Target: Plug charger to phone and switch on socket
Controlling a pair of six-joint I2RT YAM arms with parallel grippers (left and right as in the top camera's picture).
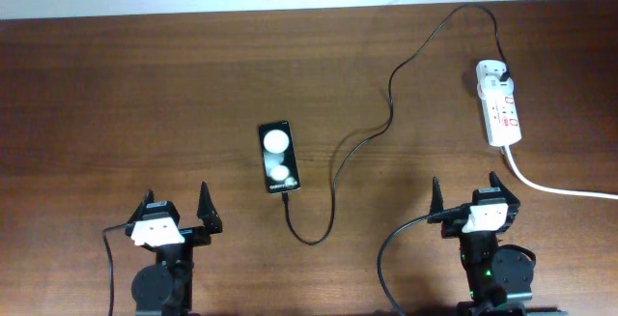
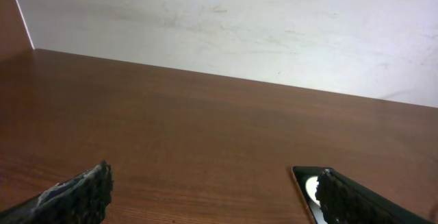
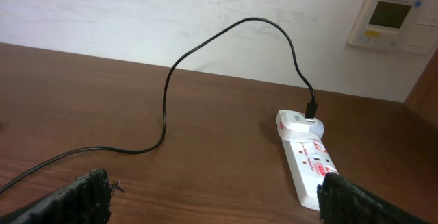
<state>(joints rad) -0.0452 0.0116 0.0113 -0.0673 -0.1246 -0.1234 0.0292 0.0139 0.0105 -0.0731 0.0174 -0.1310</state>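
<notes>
**Desk:** Where is everything on the table [image 1: 116,94]?

**Photographer:** The phone [image 1: 278,158] lies flat near the middle, screen up, with its long side running from the far edge toward the near edge. The socket [image 1: 500,103] sits toward the far right corner, and its thick white cord [image 1: 560,188] trails off the right edge.

**Desk:** And the charger [image 1: 390,94]?

**Photographer:** Its black plug stands in the far end of the socket. From there the cable arches toward the far edge, snakes back across the wood and loops round just below the phone. The tip ends at the phone's near end. From overhead I cannot tell whether it is seated in the port or only touching it.

**Desk:** What about the arms?

**Photographer:** Both are at the near edge. The left gripper [image 1: 177,200] hovers near-left of the phone, with its fingers spread wide and holding nothing. The right gripper [image 1: 464,188] is toward the near right corner, also spread and empty, well apart from the socket. The right wrist view looks between its fingers [image 3: 75,196] at the strip.

**Desk:** Are the switches on?

**Photographer:** The red markings show, but the switch positions are too small to tell.
</notes>
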